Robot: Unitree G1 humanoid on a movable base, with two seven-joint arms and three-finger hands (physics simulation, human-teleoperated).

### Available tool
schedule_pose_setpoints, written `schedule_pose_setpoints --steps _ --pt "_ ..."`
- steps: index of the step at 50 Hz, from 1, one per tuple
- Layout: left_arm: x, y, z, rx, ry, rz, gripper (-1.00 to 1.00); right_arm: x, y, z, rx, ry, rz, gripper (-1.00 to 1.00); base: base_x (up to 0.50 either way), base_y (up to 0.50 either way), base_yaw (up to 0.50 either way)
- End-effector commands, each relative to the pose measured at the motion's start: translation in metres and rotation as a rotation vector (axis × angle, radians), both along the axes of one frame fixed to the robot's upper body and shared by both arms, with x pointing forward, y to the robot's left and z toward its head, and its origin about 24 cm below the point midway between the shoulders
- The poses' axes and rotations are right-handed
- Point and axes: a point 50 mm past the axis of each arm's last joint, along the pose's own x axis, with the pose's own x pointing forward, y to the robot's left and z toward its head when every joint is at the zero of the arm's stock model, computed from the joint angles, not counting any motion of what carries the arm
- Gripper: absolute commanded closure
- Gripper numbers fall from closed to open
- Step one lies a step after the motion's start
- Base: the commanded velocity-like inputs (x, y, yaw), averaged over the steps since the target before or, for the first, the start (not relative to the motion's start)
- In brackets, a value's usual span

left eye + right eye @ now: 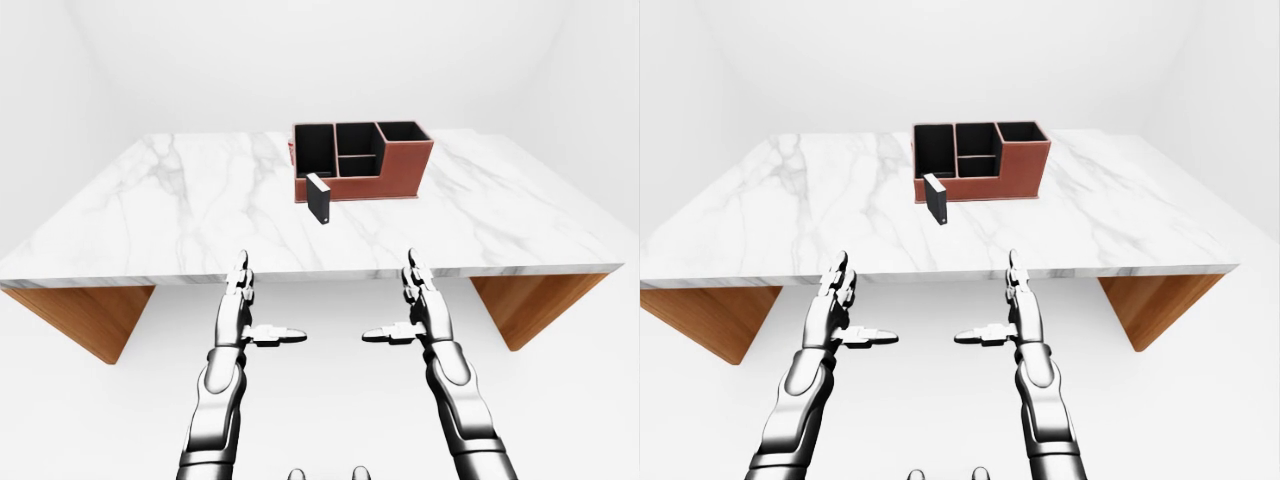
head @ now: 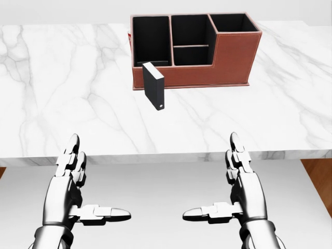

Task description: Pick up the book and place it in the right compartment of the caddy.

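Note:
A small black book [image 2: 154, 85] stands upright on the marble table [image 2: 62, 93], just below the left end of the caddy in the head view. The brown caddy [image 2: 228, 57] has black compartments: a left one, two small middle ones and a right one [image 2: 232, 22]. My left hand [image 2: 78, 181] and right hand [image 2: 233, 181] are both open and empty, fingers straight and thumbs pointing inward. They hover below the table's near edge, well short of the book.
The table's near edge [image 1: 300, 275] runs across the view just above my hands. Wooden legs [image 1: 85, 315] stand under each end. White floor and walls surround the table.

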Motion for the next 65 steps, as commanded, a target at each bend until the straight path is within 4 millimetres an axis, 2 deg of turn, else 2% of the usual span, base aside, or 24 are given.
schedule_pose_setpoints --steps 1,9,30,32,40,42,43,45,46,47,49,50,52,53,56,64,65 --pt "0.000 0.002 0.001 0.002 0.002 0.008 -1.00 0.000 0.002 -0.001 -0.013 0.000 0.005 -1.00 0.00 0.00 0.00" --pt "0.000 0.002 0.000 0.002 0.001 0.009 -1.00 -0.001 0.002 0.001 -0.015 -0.002 0.006 -1.00 0.16 -0.03 0.00" --pt "-0.001 0.001 0.003 0.007 -0.009 0.009 -1.00 -0.001 0.001 0.001 -0.029 -0.013 0.000 -1.00 0.49 -0.05 0.00" --pt "-0.002 0.004 0.019 -0.041 -0.095 0.028 -1.00 -0.003 0.002 0.011 -0.033 -0.073 0.001 -1.00 0.50 -0.04 0.00" --pt "-0.010 0.010 0.051 -0.039 -0.257 0.080 -1.00 -0.010 0.006 0.026 -0.028 -0.137 0.020 -1.00 0.50 -0.04 0.00" --pt "-0.011 0.011 0.051 -0.038 -0.259 0.084 -1.00 -0.010 0.005 0.026 -0.023 -0.135 0.019 -1.00 0.45 -0.05 0.00" --pt "-0.011 0.010 0.052 -0.039 -0.260 0.081 -1.00 -0.009 0.005 0.003 -0.021 -0.037 0.016 -1.00 0.43 -0.04 0.00" --pt "-0.010 0.010 0.048 -0.036 -0.242 0.077 -1.00 -0.009 0.006 0.020 -0.023 -0.111 0.020 -1.00 0.41 -0.04 0.00" --pt "-0.010 0.010 0.048 -0.036 -0.242 0.078 -1.00 -0.009 0.006 0.008 -0.023 -0.060 0.020 -1.00 0.39 -0.04 0.00" --pt "-0.010 0.010 0.048 -0.036 -0.243 0.077 -1.00 -0.009 0.006 0.013 -0.024 -0.083 0.023 -1.00 0.38 -0.04 0.00" --pt "-0.009 0.010 0.047 -0.033 -0.238 0.077 -1.00 -0.008 0.006 -0.001 -0.024 -0.022 0.022 -1.00 0.35 -0.03 0.00" --pt "-0.009 0.010 0.047 -0.036 -0.237 0.077 -1.00 -0.008 0.006 0.011 -0.024 -0.073 0.024 -1.00 0.32 -0.03 0.00" --pt "-0.009 0.010 0.046 -0.036 -0.233 0.077 -1.00 -0.009 0.007 0.021 -0.026 -0.116 0.025 -1.00 0.31 -0.03 0.00" --pt "-0.009 0.010 0.046 -0.035 -0.234 0.077 -1.00 -0.008 0.007 0.008 -0.025 -0.061 0.024 -1.00 0.30 -0.02 0.00" --pt "-0.009 0.010 0.046 -0.035 -0.234 0.076 -1.00 -0.009 0.007 0.021 -0.030 -0.115 0.028 -1.00 0.27 -0.02 0.00" --pt "-0.009 0.009 0.046 -0.034 -0.233 0.075 -1.00 -0.008 0.007 0.020 -0.030 -0.110 0.030 -1.00 0.21 0.00 0.00" --pt "-0.009 0.009 0.047 -0.034 -0.237 0.074 -1.00 -0.008 0.007 0.011 -0.029 -0.073 0.028 -1.00 0.18 0.00 0.00"
